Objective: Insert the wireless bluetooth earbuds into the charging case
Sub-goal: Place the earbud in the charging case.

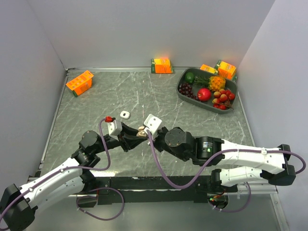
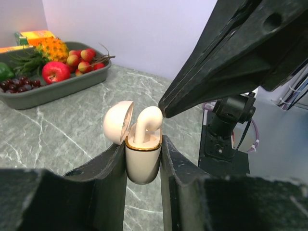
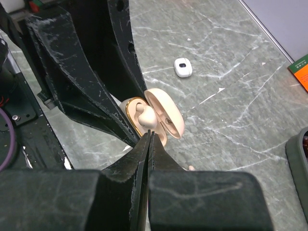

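Grey marbled tabletop (image 1: pixel 144 91), and all eyes on the charging case (image 2: pixel 143 166): the left gripper (image 2: pixel 143 144) is clamped on its body, upright, lid flipped open. One earbud (image 2: pixel 147 122) sits in the case, head poking above the gold rim. The right gripper (image 3: pixel 149 137) is pinched together on nothing, tips right at that earbud. A small white case (image 3: pixel 183 67) lies on the table beyond the charging case.

My left fingers (image 2: pixel 106 185) are matt black plastic, scuffed and scratched. The charging case (image 2: pixel 143 163) between them is smooth, glossy beige plastic with a shiny gold rim; the earbud (image 2: pixel 147 122) looks equally glossy. The table (image 2: pixel 43 134), at left, resembles veined stone.
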Controlling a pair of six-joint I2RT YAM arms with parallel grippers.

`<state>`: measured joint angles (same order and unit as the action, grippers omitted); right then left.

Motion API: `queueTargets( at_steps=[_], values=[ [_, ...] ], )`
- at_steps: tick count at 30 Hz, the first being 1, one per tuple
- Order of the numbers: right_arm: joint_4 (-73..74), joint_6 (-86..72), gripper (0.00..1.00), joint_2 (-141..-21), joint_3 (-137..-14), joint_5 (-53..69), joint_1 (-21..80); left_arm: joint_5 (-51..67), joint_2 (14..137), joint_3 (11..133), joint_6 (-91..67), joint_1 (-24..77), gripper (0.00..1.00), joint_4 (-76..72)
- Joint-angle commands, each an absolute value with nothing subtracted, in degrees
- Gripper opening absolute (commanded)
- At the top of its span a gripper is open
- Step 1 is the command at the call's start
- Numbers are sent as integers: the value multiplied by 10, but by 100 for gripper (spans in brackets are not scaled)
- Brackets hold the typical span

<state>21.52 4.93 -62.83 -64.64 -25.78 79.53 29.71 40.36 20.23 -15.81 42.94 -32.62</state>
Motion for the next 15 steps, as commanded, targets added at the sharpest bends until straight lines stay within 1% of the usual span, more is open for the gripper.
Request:
queueTargets(
  at_steps=[1, 15],
  values=[
    [211, 46, 0, -632, -680, -250, 789, 308, 394, 227, -165, 428, 1, -361],
    [204, 58, 0, -654, -699, -244, 784, 316, 394, 225, -170, 428, 1, -366]
  ],
)
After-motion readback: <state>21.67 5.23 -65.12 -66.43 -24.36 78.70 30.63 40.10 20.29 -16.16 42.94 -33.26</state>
